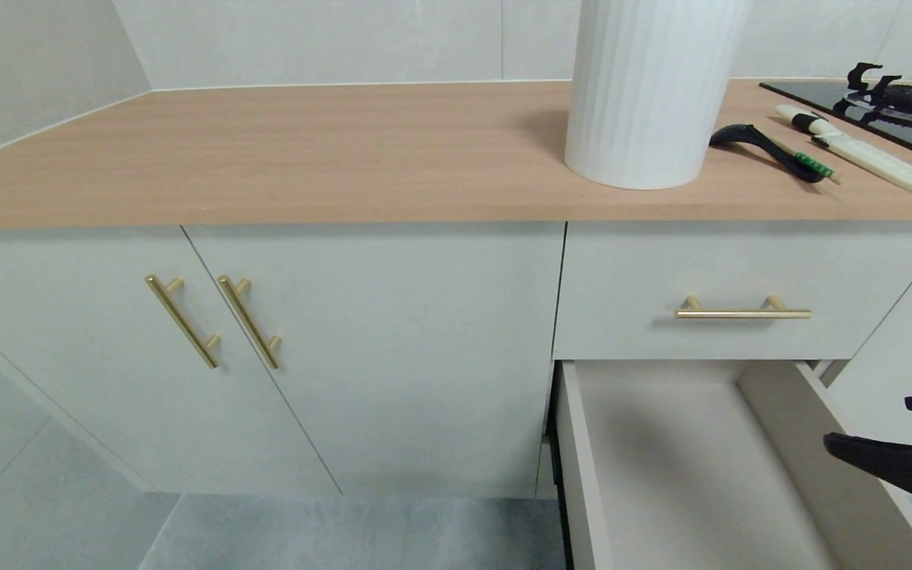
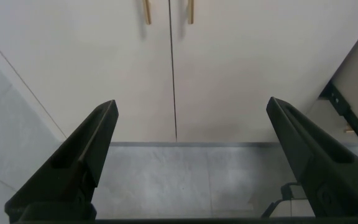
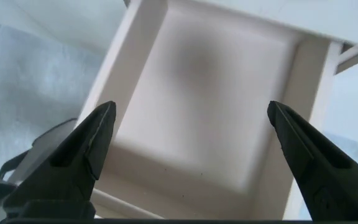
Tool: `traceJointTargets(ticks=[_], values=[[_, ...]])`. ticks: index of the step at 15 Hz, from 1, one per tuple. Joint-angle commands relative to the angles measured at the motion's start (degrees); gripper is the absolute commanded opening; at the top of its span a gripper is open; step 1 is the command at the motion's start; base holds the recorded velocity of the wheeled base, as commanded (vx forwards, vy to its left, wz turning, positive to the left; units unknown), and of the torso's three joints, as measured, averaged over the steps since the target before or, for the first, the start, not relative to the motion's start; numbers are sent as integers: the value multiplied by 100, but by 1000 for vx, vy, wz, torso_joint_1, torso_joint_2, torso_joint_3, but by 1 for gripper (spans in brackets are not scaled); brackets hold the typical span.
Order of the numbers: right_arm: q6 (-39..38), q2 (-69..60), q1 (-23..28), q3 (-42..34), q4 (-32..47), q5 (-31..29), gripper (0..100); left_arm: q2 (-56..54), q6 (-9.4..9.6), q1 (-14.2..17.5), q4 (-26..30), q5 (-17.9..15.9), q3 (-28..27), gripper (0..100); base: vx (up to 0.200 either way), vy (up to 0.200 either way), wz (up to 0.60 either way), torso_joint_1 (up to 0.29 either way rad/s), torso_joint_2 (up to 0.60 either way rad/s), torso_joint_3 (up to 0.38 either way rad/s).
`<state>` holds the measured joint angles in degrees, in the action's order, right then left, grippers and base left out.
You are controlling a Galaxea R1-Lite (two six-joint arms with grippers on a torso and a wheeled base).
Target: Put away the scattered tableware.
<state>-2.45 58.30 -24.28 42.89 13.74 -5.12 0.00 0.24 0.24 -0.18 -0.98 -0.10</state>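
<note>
I read this as the gap between opening and loading: the lower drawer point(image 1: 576, 459) on the right stands pulled out with its floor bare, and none of the tableware has gone in yet. My right gripper point(image 1: 872, 423) hangs at the drawer's right edge with its jaws spread wide and nothing between them; the wrist camera looks at a slant into the box. The left gripper point(image 2: 191, 106) is just as wide open and empty, low in front of the double cabinet doors point(image 2: 241, 62) on the left.

The pieces to stow lie on the wooden countertop point(image 1: 266, 158) at far right: a black-headed spoon point(image 1: 769, 149) just right of the white ribbed container point(image 1: 646, 95), and a cream knife point(image 1: 860, 150) beside it, its far end near the hob point(image 1: 899, 111).

Next, I judge, the right arm must rise above the counter edge and come down across the spoon's thin handle (it lies flat, so a shallow pinch).
</note>
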Motion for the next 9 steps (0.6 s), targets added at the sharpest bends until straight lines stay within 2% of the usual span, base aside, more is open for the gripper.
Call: traceJointTargets(ticks=[1,3,5,8,9], values=[[-1,-2,3,0,6,-7,100,9,2,2,1,1,1,100,0,0,0,129,-183,-227],[-1,-2,3,0,6,-7,100,9,2,2,1,1,1,100,0,0,0,173,-159,-256],[-1,-2,3,0,6,-7,100,9,2,2,1,1,1,100,0,0,0,190,-610,-261],[69,-2,3,-17,6,-7,100,9,2,2,1,1,1,100,0,0,0,58,-548,-256],[69,-2,3,-35,6,-7,100,9,2,2,1,1,1,100,0,0,0,242,-496,-251]])
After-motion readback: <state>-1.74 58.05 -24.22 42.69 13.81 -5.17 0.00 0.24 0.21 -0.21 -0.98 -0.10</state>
